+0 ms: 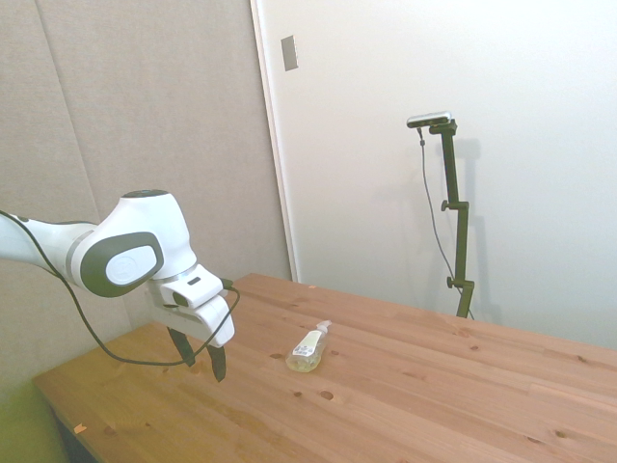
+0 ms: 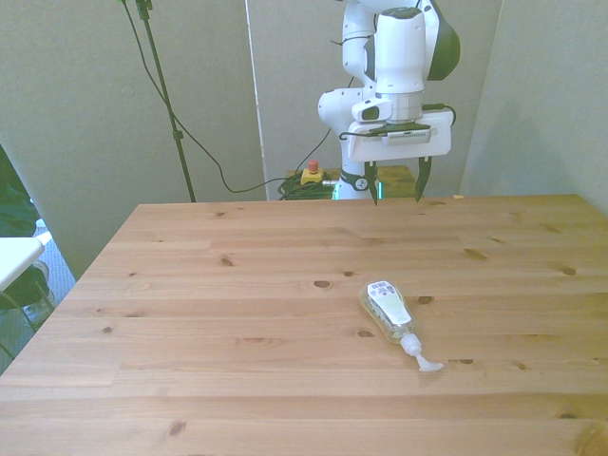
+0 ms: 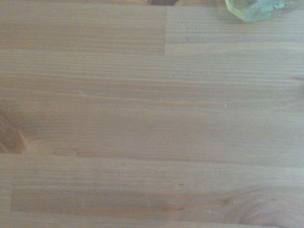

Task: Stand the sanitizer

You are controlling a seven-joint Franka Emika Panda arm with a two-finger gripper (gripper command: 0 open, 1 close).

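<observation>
No readable text anywhere. Small white label w/ reddish marks on the slim clear plastic sanitizer bottle w/ pale yellowish liquid (image 2: 389, 313) is too small to make out in front view; side and wrist views show no lettering.

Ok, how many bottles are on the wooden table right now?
1: a small clear plastic bottle with a white pump top, lying on its side near the table's middle. None looks hidden.

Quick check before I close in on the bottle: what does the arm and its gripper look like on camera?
White glossy arm with rounded grey joint caps. The gripper has a flat white body and two dark fingers. A thin black cable loops beneath the wrist.
</observation>
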